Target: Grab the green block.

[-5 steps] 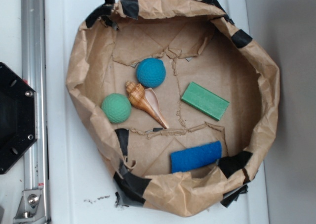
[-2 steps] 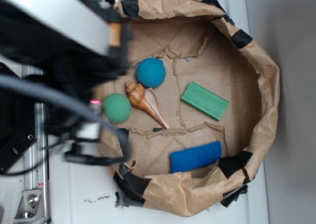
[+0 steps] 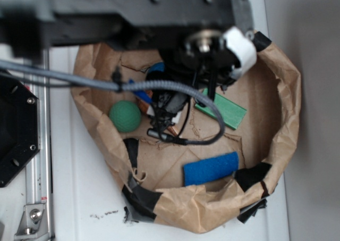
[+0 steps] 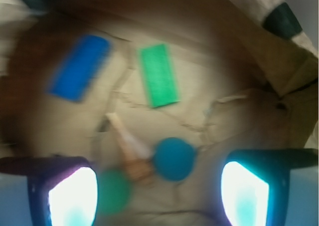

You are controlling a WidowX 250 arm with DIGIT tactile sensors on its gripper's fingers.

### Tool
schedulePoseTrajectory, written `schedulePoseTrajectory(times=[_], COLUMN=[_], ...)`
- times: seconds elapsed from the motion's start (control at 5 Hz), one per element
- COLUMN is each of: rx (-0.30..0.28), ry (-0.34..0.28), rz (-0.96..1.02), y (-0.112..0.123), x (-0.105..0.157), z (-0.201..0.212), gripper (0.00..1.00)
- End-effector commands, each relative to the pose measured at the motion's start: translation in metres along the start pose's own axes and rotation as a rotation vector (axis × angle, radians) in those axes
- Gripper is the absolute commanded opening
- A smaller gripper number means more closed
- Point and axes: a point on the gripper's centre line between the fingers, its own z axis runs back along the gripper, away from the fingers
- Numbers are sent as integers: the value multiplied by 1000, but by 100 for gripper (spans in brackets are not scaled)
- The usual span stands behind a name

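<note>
The robot's job now is to get its gripper [image 4: 158,196] over the green block [image 4: 158,75] and then go down on it. To do this well, it should first line up right above the block. It should turn so one finger goes on each long side, because the block looks thin that way and easy to pinch. It should stay clear of the blue ball [image 4: 173,158] and the shell [image 4: 127,148], which sit closer to the gripper than the block does.

The two fingers are wide apart and hold nothing. They glow bright at the bottom corners of the wrist view.

The green block is a flat, light green slab with straight edges. It lies flat on the brown paper floor of the paper bowl [image 3: 287,100], on the right side in the exterior view. The arm hides one end of it there. The blue block [image 3: 211,168] lies near it but not touching. The green ball [image 3: 125,116] is well apart from it.
</note>
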Motion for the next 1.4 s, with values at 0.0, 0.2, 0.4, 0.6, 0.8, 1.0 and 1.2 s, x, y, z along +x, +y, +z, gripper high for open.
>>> schedulePoseTrajectory(times=[0.0, 0.2, 0.4, 0.6, 0.8, 1.0, 1.2], rx=[-27, -32, -40, -43, -9, 19, -9], ry=[32, 47, 80, 123, 106, 91, 33], rz=[-65, -109, -129, -128, -108, -73, -112], y=[-2, -4, -8, -11, -16, -18, -17], x=[25, 48, 64, 70, 66, 56, 43], z=[-57, -66, -82, -97, -90, -69, -31], gripper=[100, 100, 100, 4, 0, 0, 0])
